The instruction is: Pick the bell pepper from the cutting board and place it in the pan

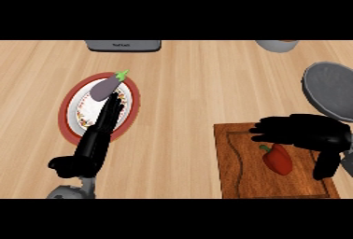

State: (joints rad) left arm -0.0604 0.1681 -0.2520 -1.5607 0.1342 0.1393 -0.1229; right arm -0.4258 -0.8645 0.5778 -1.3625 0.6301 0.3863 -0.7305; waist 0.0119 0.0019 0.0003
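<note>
While left hand (pixel 96 140) lies straight-fingered over the red-rimmed patterned plate (pixel 72 100) beside a purple eggplant (pixel 108 87), wood bench (pixel 183 93) mid-span open; glossy red bell pepper (pixel 278 159) on brown cutting board (pixel 238 172), right hand (pixel 303 131) uncurled above; round grey pan (pixel 331 88) at right edge.

- Light is bright, even and warm across the wooden counter (pixel 186 93), with no glare.
- Shadows are nearly missing; only a faint dark edge sits under the plate (pixel 72 122).
- Both black hands read as flat silhouettes, with little surface detail.
</note>
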